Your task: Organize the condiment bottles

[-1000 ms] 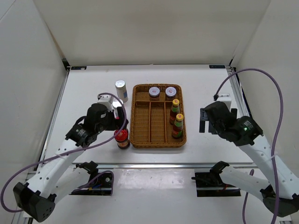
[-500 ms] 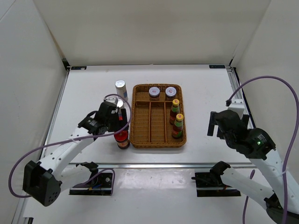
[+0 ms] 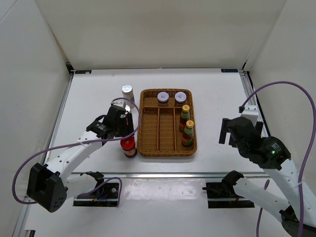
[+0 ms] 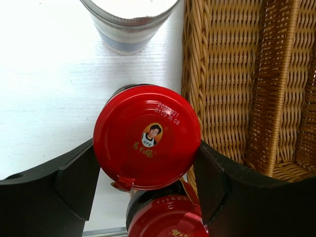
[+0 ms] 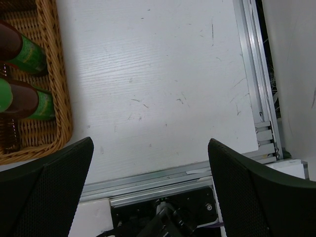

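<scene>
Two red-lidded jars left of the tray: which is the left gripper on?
The far red-lidded jar, next to the white shaker: the left gripper touches both sides of its lid. The near red-lidded jar stands free beside it.

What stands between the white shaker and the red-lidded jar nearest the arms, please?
Another red-lidded jar, between the left gripper's fingers, in the left wrist view.

the red-lidded jar carries a portrait and gold lettering, and the wicker tray is woven brown.
</scene>
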You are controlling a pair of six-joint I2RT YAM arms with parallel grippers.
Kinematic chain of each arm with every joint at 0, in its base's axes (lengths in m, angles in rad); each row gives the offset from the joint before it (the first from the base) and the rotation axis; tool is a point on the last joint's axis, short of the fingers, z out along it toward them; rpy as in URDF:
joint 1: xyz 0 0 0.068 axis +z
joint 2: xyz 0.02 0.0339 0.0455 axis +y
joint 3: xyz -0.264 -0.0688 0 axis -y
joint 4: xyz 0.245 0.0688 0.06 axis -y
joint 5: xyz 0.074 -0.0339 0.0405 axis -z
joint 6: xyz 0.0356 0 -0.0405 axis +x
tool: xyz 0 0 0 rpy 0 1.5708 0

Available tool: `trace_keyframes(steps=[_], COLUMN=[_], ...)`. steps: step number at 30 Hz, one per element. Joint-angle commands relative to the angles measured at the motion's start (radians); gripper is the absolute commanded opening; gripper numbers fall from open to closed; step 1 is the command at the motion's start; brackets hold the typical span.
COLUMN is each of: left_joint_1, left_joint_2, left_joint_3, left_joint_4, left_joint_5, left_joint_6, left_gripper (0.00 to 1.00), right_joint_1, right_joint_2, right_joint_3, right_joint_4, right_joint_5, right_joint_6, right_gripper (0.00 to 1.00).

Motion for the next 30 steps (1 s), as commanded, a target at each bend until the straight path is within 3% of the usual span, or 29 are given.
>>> trace_keyframes(steps=[1, 3, 12, 19, 30], left_joint_1=[-0.004, -0.014, -0.067, -0.152, -0.225], left_joint_2=[-0.03, -0.05, -0.061, 0.043, 0.287], left_joint_3=[0.096, 0.127, 0.268, 0.411, 0.549], left_joint_4=[0.057, 0.057, 0.057, 0.057, 0.229], left_joint_5=[-0.035, -0.047, -0.107, -0.134, -0.113], left_joint_6=[0.012, 0.012, 0.049, 0.058, 0.067], left_gripper=[0.36, 0.3, 0.28, 0.27, 0.27], right_joint_1=[0.001, 0.001, 0.001, 0.001, 0.001], right_joint_2=[-0.011, -0.011, -0.011, -0.011, -0.002], right_joint_3=[0.0, -0.009, -0.009, -0.009, -0.009], right_joint_4=[0.036, 0.036, 0.046, 0.046, 0.055], right_joint_5=[0.033, 0.033, 0.024, 0.024, 0.015], right_joint_6=[0.011, 0.002, 0.002, 0.002, -0.007], right_gripper=[1.0, 1.0, 1.0, 1.0, 1.0])
